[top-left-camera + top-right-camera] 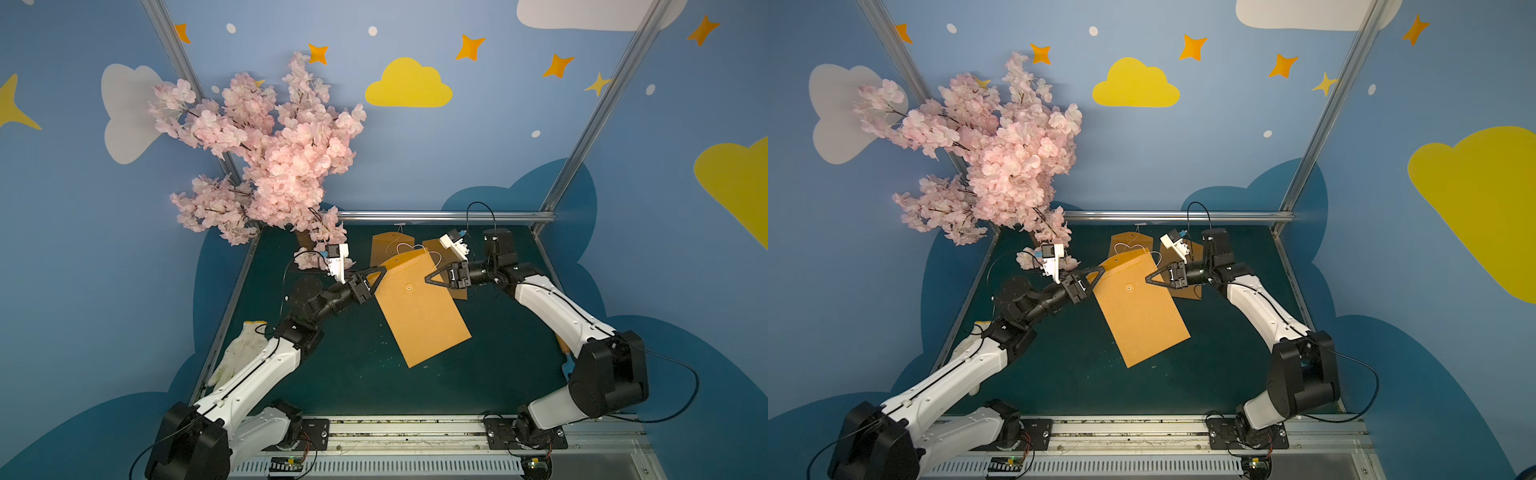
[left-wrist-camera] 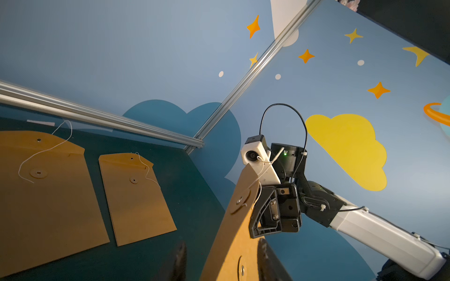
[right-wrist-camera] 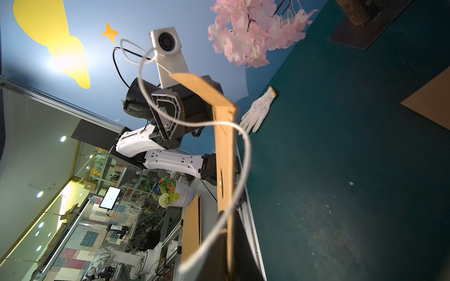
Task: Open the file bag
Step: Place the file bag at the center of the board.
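A brown kraft file bag (image 1: 419,316) hangs tilted above the green table, held up near its top between my two grippers. My right gripper (image 1: 428,279) is shut on the bag's right edge (image 3: 225,155). In the right wrist view its gripper (image 3: 227,219) pinches the paper, and the flap (image 3: 202,90) is bent outward. The loose white string (image 3: 246,155) loops free from the flap. My left gripper (image 1: 380,272) is at the bag's left edge. In the left wrist view that gripper (image 2: 221,255) stands open, with the bag's edge (image 2: 233,233) between the spread fingers.
Two more kraft bags (image 2: 48,194) (image 2: 136,199) lie flat at the back of the table. A pink blossom tree (image 1: 270,158) stands at the back left. A white glove (image 1: 237,353) lies by the left wall. Metal frame rails (image 1: 444,216) border the table.
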